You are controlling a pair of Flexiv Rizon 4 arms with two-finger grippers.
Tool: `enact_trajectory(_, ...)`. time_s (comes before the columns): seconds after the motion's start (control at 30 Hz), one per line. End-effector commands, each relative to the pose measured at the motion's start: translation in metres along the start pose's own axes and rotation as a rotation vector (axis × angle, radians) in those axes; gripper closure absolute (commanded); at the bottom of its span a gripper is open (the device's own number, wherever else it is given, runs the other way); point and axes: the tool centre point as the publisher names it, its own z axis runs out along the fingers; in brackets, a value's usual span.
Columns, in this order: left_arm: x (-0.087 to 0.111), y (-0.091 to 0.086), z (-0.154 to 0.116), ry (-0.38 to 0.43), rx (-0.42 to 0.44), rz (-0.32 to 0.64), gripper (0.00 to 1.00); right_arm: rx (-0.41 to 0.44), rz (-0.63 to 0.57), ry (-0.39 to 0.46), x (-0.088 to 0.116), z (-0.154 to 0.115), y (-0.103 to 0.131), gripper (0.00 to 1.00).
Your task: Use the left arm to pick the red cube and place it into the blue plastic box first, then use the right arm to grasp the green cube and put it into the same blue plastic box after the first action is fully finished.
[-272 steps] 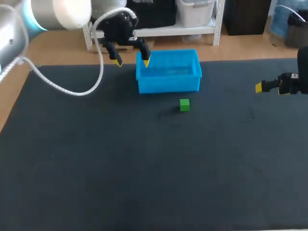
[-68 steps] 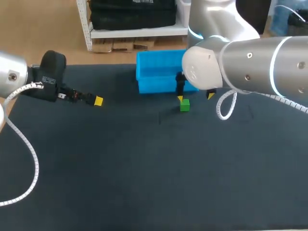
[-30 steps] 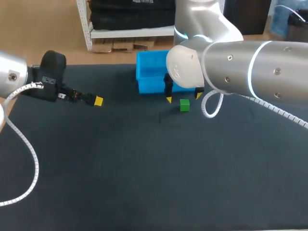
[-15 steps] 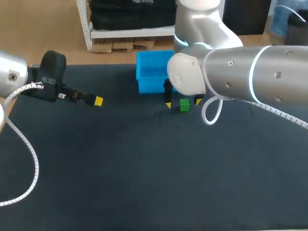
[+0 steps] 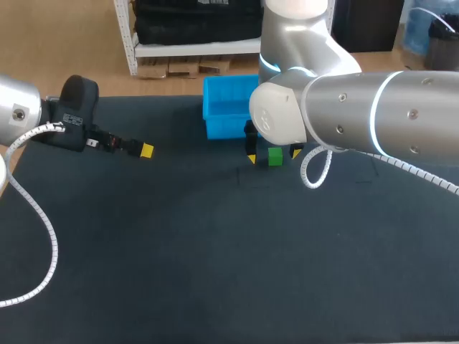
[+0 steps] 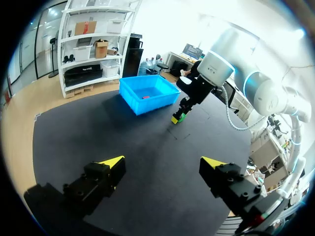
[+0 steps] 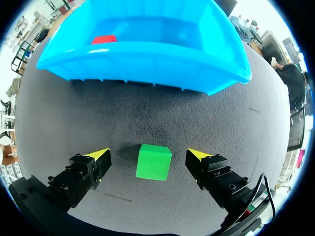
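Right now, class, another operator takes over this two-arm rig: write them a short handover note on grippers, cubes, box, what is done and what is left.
Left gripper: open, empty, over the mat, well away from the blue box.
Right gripper: open, low over the mat, straddling the green cube without touching it.
Red cube: lying inside the blue box.
Done: red cube placed.
Left: shut on the green cube, lift it, put it into the blue box.

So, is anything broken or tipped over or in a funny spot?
Nothing stands out. The red cube lies inside the blue box, which sits upright. The green cube rests flat on the mat, inside the open right tool. The left tool hangs open, off to the side.
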Motion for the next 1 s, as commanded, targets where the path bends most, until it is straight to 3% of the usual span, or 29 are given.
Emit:
enact_trajectory(0.03,0.002,0.001,0.000,-0.007,0.004,0.002,0.00,0.002,0.003,0.005,-0.001,0.002,0.000,0.02)
enact_trajectory(0.07,0.002,0.001,0.000,-0.007,0.004,0.002,0.00,0.003,0.004,0.007,-0.001,0.003,0.000,0.05)
enact_trajectory(0.13,0.002,0.001,0.000,-0.007,0.004,0.002,0.00,0.003,0.005,0.010,-0.001,0.003,0.000,0.30)
enact_trajectory(0.2,0.002,0.001,0.000,-0.007,0.004,0.002,0.00,0.002,-0.001,0.017,-0.002,0.005,0.000,0.42)
enact_trajectory(0.23,0.002,0.001,0.000,-0.007,0.004,0.002,0.00,0.004,0.000,0.021,-0.002,0.006,0.000,0.53)
enact_trajectory(0.37,0.002,0.001,0.000,-0.007,0.004,0.002,0.00,0.005,0.005,0.024,-0.003,0.006,-0.001,0.69)
enact_trajectory(0.47,0.002,0.001,0.000,-0.007,0.004,0.002,0.00,0.008,0.004,0.024,-0.003,0.006,-0.001,1.00)
enact_trajectory(1.0,0.002,0.001,0.000,-0.007,0.004,0.002,0.00,0.020,-0.006,-0.003,-0.003,-0.012,-0.002,1.00)
